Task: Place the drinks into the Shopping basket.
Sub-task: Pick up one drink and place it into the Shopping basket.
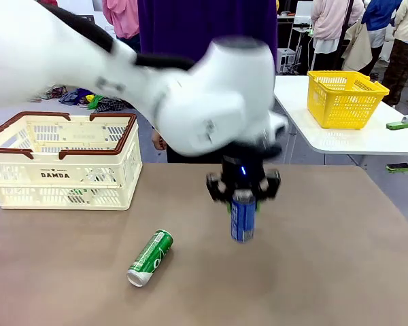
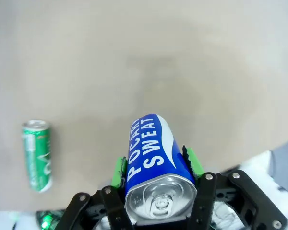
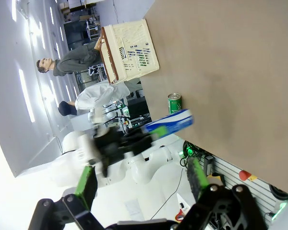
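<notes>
The table (image 1: pixel 340 224) is a brown surface carrying all task items. The Shopping basket (image 1: pixel 61 159) stands at its far left corner, upright, cream-white with brown rim handles; nothing can be made out inside it from the front view. A yellow basket (image 1: pixel 347 98) sits on a separate white table (image 1: pixel 367 139) beyond the far right edge and plays no part here.

The left arm (image 1: pixel 156 81) reaches across the middle of the table from the left. The left gripper (image 1: pixel 243 193) points downward, and its jaws are clamped on the upper part of the blue can (image 1: pixel 243 219). In the left wrist view the green pads (image 2: pixel 118 172) press both sides of that can just below its silver top. The can hangs upright near the table's centre; its base is clear of the surface.

The green can (image 1: pixel 150 257) lies on its side near the front edge, left of centre, well apart from the held can and from the basket.

The right gripper (image 3: pixel 141 184) is seen in its own wrist view with its jaws apart and nothing between them, away from the work area.

Step in hand, by judgement: grasp complete, transfer pending. The next move calls for raising the blue can above the basket rim height, carrying it toward the far left corner, then releasing inside the walls. The green can remains to be collected.
</notes>
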Controlling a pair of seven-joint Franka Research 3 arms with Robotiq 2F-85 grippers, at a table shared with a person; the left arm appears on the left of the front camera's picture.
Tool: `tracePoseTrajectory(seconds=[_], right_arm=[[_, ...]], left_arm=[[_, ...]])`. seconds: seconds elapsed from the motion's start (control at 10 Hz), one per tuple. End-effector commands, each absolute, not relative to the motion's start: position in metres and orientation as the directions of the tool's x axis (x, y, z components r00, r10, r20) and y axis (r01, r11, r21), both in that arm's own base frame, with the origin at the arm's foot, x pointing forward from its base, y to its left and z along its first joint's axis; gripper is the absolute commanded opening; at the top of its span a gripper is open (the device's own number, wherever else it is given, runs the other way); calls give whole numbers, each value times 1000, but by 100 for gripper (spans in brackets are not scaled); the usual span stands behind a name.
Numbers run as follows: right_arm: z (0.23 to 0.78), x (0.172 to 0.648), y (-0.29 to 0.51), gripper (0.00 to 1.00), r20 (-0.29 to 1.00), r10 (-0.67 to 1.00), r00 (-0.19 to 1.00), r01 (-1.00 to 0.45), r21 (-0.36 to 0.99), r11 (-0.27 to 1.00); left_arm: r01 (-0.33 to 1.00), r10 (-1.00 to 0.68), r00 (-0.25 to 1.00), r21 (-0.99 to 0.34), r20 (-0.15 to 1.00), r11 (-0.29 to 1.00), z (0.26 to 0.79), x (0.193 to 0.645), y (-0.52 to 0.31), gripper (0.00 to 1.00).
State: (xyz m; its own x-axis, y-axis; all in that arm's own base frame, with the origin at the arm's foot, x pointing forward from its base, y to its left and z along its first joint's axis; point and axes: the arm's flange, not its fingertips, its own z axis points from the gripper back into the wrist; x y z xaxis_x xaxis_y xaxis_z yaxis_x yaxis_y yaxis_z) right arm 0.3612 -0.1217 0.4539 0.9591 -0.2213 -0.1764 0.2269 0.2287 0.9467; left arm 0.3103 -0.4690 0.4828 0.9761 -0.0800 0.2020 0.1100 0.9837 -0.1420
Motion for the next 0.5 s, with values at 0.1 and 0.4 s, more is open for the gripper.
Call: tracePoseTrajectory(seconds=[0.1,0.4], right_arm=[[456,362,-122,100,-164,-218,962,212,953,217],[456,362,-122,100,-164,-218,962,212,953,217]], left_arm=[[129,-83,963,-166,255,978,591,295,-368,0],[125,-74,960,-175,270,977,612,288,-373,0]])
